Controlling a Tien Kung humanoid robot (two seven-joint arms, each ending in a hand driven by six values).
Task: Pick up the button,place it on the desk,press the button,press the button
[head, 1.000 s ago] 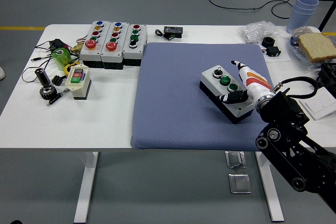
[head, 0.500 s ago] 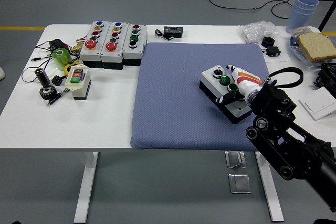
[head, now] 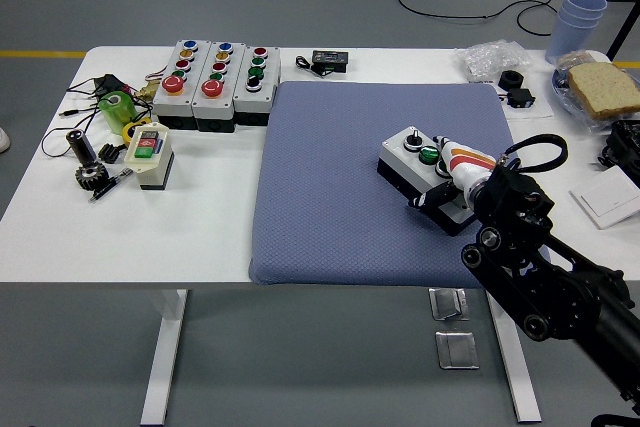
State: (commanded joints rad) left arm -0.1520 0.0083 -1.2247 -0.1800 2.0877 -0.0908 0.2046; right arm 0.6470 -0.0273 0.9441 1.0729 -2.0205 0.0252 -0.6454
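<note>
A grey button box with a black knob and green buttons lies on the blue mat, right of its middle. My right hand comes in from the lower right and rests on the box's near end. Its white and orange fingers lie over the green buttons and a dark thumb presses the box's front side. My black forearm leaves the near end of the box mostly in view. My left arm is out of view.
Three button boxes stand at the back left by a small switch box, cables and tools. A black device lies behind the mat. Blue cups, a plate with bread and a bag are at the right.
My right arm has moved down over the box. The hand now covers more of the box, and the box has shifted slightly left.
</note>
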